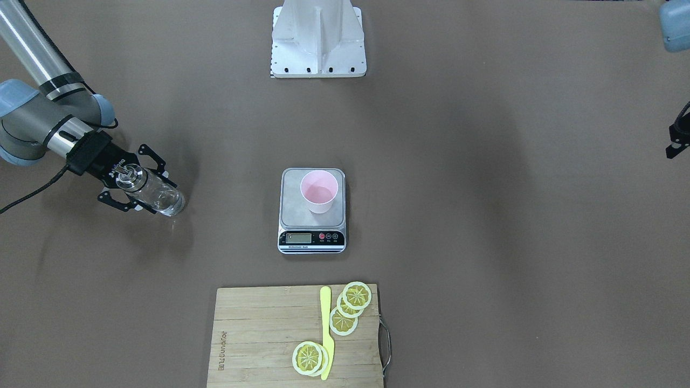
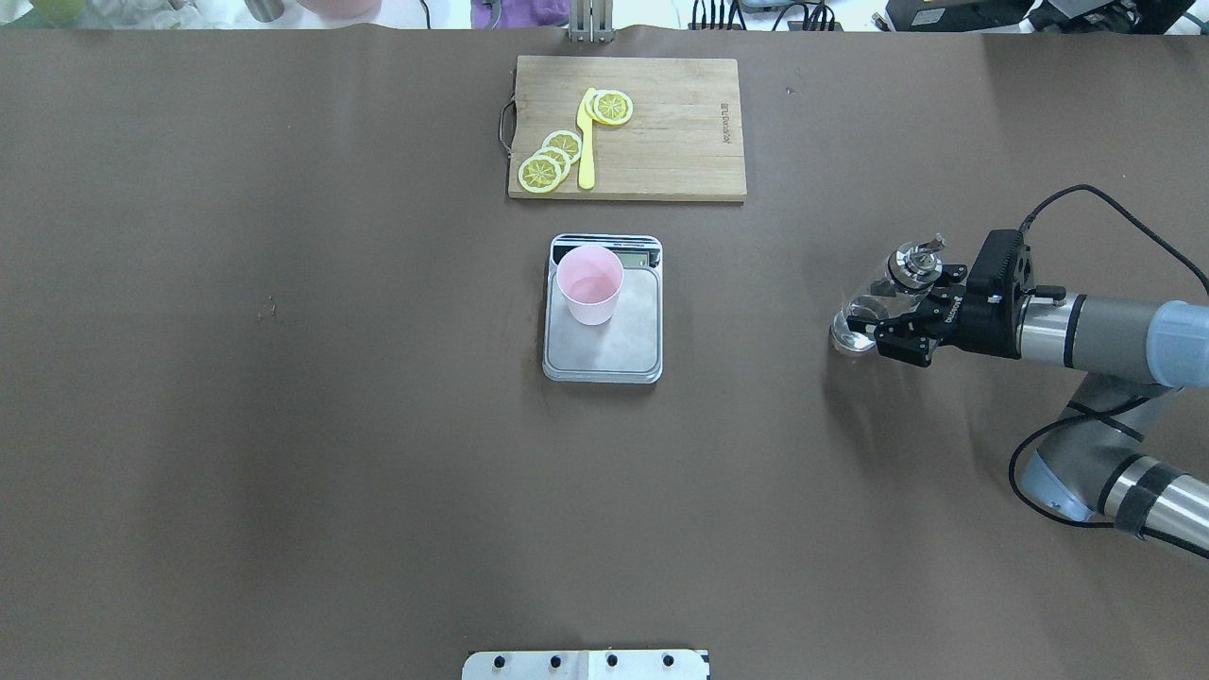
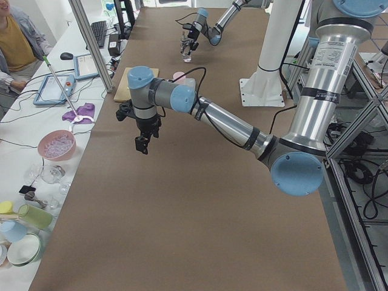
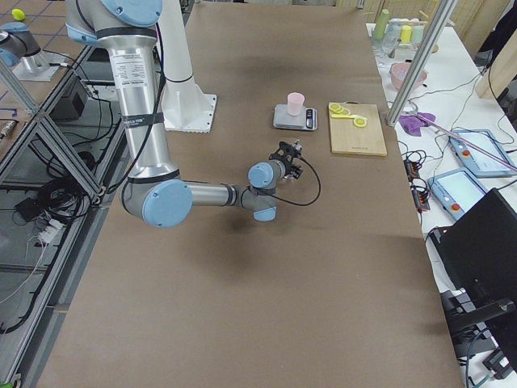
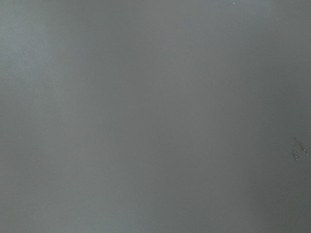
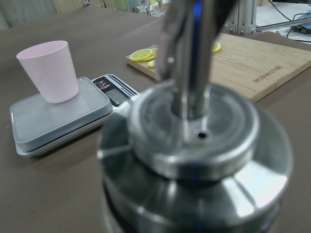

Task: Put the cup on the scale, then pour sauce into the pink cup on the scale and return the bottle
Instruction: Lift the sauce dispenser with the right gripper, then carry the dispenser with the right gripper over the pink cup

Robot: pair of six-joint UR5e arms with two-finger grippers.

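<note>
Front view: my right gripper (image 1: 157, 196) is clamped on the small clear glass bottle with a metal spout (image 1: 161, 199), held tilted low at the brown table (image 1: 485, 242), well apart from the flat steel scale (image 1: 294, 211); overhead, the pale pink plastic cup (image 2: 590, 300) stands on its platform, seemingly holding a little clear liquid; left side view: my left gripper (image 3: 141, 145) hangs above the table, and I cannot tell whether its fingers are apart.

Brown table (image 2: 283, 472), cluttered side bench (image 3: 15, 167)
</note>
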